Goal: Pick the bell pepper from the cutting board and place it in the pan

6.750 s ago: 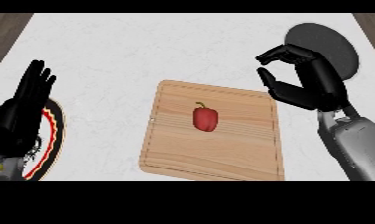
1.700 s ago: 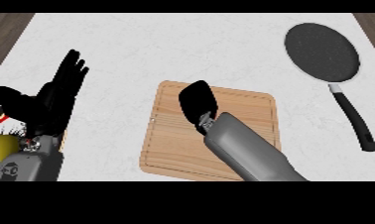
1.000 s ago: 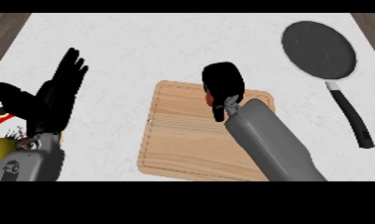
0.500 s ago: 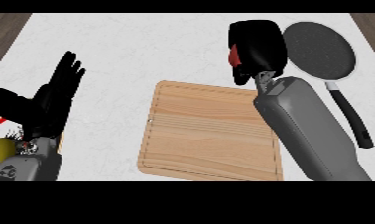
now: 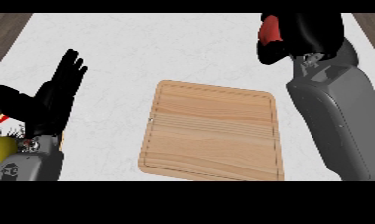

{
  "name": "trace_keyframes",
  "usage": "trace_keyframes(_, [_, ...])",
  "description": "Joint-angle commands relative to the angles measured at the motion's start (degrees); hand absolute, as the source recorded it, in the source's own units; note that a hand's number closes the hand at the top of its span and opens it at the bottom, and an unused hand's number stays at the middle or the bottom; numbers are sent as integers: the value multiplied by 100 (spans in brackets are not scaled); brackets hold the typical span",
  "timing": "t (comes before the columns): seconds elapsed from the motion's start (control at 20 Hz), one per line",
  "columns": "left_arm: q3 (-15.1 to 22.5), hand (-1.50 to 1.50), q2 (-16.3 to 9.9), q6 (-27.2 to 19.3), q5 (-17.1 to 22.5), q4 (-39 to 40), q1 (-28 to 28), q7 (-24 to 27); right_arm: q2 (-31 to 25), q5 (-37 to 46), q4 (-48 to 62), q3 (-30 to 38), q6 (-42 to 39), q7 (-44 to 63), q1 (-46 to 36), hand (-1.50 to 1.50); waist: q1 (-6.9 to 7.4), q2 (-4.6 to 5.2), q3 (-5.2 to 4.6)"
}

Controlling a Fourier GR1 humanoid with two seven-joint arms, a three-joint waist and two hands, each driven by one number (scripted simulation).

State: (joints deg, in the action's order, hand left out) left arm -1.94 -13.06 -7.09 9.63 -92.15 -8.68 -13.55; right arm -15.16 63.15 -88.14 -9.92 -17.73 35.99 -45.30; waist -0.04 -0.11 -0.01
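Observation:
My right hand [image 5: 304, 34] is curled round the red bell pepper [image 5: 270, 28], held up at the far right of the head view. Only the pepper's left side shows past the fingers. The hand and forearm cover the pan, of which just a thin grey sliver [image 5: 353, 54] peeks out behind the wrist. The wooden cutting board [image 5: 212, 131] lies bare in the middle of the counter, below and left of that hand. My left hand [image 5: 60, 94] rests open at the left edge, fingers up.
A yellow item [image 5: 7, 144] and a bit of a plate's red rim [image 5: 4, 118] show at the lower left, behind the left hand. White counter surrounds the board.
My right hand has carried the bell pepper off the cutting board, up and to the right, until it covers the pan. The left hand has stayed put.

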Motion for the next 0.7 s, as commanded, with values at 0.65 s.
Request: trace_keyframes(0.65, [66,0,170,-2,-150,-151,-111,-173,-1583,-735,2921,2440,2157,-2612,120,150,114,49,9])
